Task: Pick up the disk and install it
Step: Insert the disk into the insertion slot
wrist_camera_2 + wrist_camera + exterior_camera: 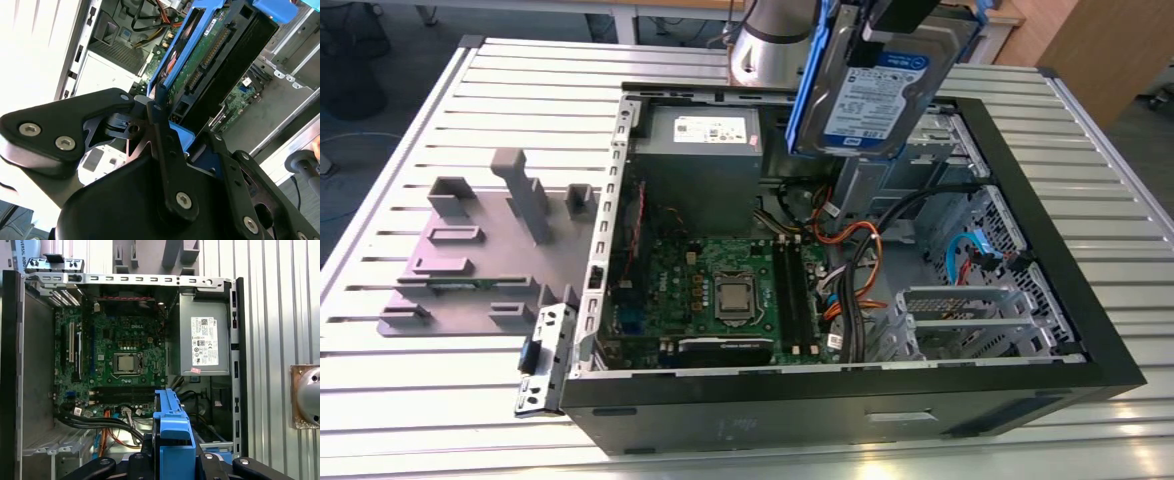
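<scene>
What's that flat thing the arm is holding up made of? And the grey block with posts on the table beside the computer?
The disk looks like silver-grey metal with a white-and-blue paper label. Its blue rails look like moulded plastic. The grey stand is probably matt plastic, judging by its even, dull colour.

The disk [887,85] is cased in dull silver metal and faced with a glossy paper label [867,112]; its rails [172,440] are made of smooth blue plastic. The table [440,400] is formed of ribbed, faintly shiny metal, the stand [467,270] of matt grey plastic.
</scene>
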Available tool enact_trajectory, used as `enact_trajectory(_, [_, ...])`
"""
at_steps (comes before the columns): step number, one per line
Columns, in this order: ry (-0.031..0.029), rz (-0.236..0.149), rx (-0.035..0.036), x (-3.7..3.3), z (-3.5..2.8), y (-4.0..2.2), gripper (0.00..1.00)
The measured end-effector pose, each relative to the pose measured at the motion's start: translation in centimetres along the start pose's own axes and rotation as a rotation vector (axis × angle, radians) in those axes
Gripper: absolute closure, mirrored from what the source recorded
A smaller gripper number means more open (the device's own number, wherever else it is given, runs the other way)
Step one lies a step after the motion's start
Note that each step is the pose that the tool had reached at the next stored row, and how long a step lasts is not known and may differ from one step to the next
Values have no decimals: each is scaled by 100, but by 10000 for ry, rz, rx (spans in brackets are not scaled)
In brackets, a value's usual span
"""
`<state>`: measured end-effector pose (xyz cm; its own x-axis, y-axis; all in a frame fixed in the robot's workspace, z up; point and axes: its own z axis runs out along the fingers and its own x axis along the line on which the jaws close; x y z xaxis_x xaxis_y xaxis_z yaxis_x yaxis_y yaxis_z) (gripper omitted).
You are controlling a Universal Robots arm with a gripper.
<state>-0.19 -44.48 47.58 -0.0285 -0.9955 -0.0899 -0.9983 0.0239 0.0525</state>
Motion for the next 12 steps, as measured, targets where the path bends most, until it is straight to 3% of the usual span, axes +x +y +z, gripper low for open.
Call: enact_trajectory(12, [0, 0, 0, 42, -3, -7, 63])
